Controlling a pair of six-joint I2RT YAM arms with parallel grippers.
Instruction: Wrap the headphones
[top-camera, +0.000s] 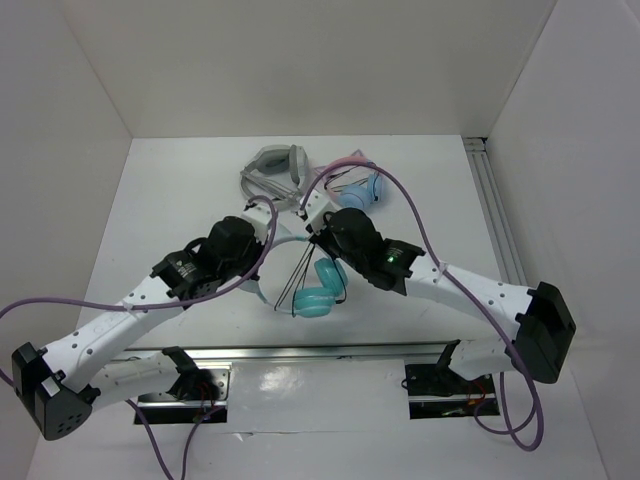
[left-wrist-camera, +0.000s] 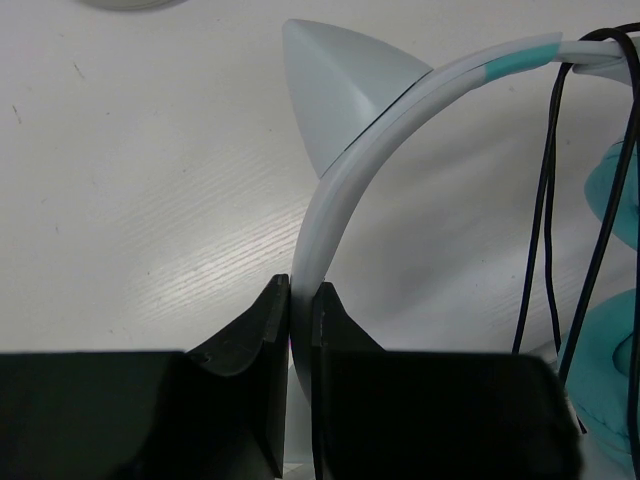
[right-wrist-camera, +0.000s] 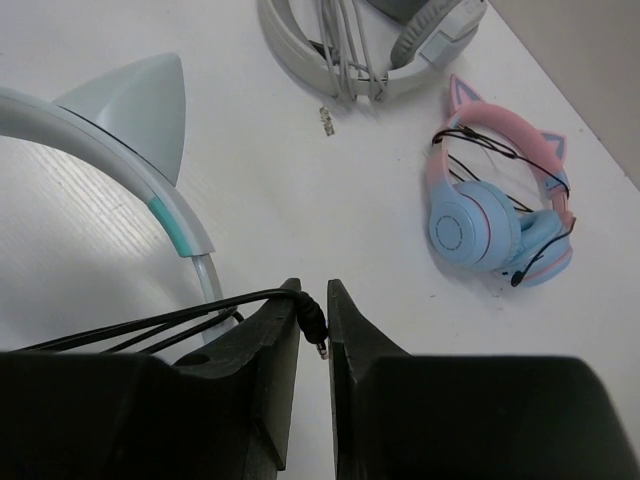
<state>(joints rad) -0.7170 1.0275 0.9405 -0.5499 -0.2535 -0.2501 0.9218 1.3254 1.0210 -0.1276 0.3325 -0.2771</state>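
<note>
The headphones (top-camera: 322, 290) have teal ear cups and a pale headband (left-wrist-camera: 340, 190) with a cat ear (left-wrist-camera: 335, 90). They sit at the table's middle, between the two arms. My left gripper (left-wrist-camera: 302, 290) is shut on the headband, which runs up from between the fingers; it also shows from above (top-camera: 262, 228). My right gripper (right-wrist-camera: 313, 295) is shut on the plug end (right-wrist-camera: 314, 325) of the thin black cable (right-wrist-camera: 150, 325). It hovers by the headband's teal joint (right-wrist-camera: 175, 232) and shows from above (top-camera: 318, 238). Several strands of cable (left-wrist-camera: 545, 200) hang over the headband near the cups.
Grey headphones (top-camera: 275, 172) lie at the back centre, also in the right wrist view (right-wrist-camera: 370, 40). Pink-banded light-blue headphones (top-camera: 355, 187) lie right of them (right-wrist-camera: 500, 200). A metal rail (top-camera: 495, 210) runs along the right wall, another (top-camera: 320, 352) along the front.
</note>
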